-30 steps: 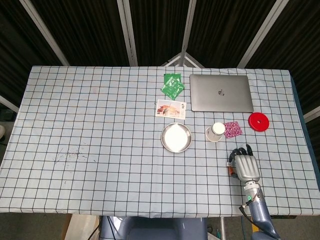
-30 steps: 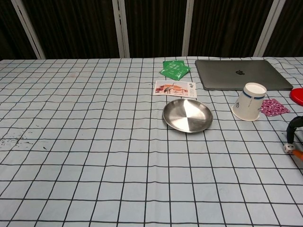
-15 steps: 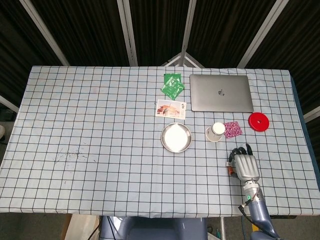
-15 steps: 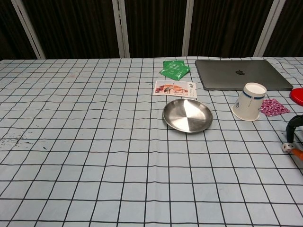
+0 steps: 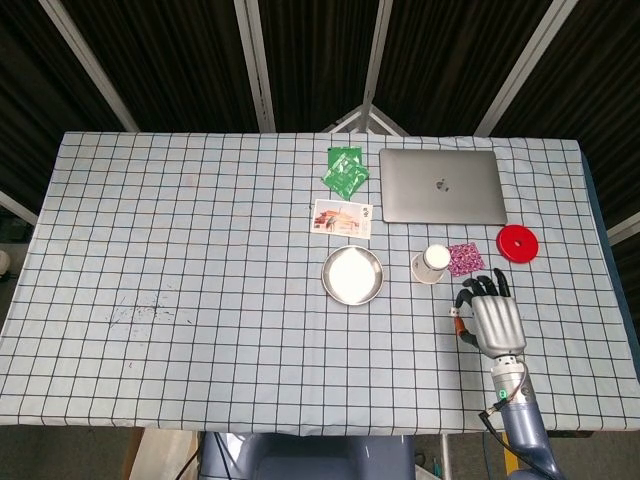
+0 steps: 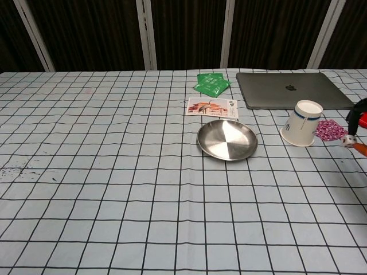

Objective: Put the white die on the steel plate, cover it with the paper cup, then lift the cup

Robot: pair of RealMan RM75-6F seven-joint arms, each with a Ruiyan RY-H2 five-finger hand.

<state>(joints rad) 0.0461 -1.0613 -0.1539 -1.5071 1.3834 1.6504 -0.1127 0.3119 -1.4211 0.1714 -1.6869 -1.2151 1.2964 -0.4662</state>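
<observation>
Head view shows the right robot hand (image 5: 489,322) at the lower right of the frame, just below the upturned white paper cup (image 5: 434,262). The chest view catches only the edge of this hand (image 6: 356,117) at the right border, with the small white spotted die (image 6: 347,140) pinched at its fingertips and apparently raised off the checked tablecloth (image 5: 200,260); the die itself is just visible as a small white cube in the head view. The left hand appears in neither view.

The round steel plate (image 5: 352,275) lies bare at frame centre, left of the cup and well apart from the hand, so the die is judged not yet delivered.

Handling assessment: the die is rigid, very light and smooth-faced, liable to slip or roll if released from height; opposing flat faces are the proper purchase. The cup is thin-walled and crushable; it should be taken lightly around its side wall, mouth down as it stands.

Markings: the closed silver laptop (image 5: 441,186) at upper right carries an apple logo. The printed card (image 5: 342,218) above the plate bears a picture and text too small to read. Nothing legible on the green sachets (image 5: 345,170), the red round lid (image 5: 517,243) or the pink patterned cloth (image 5: 464,259).
</observation>
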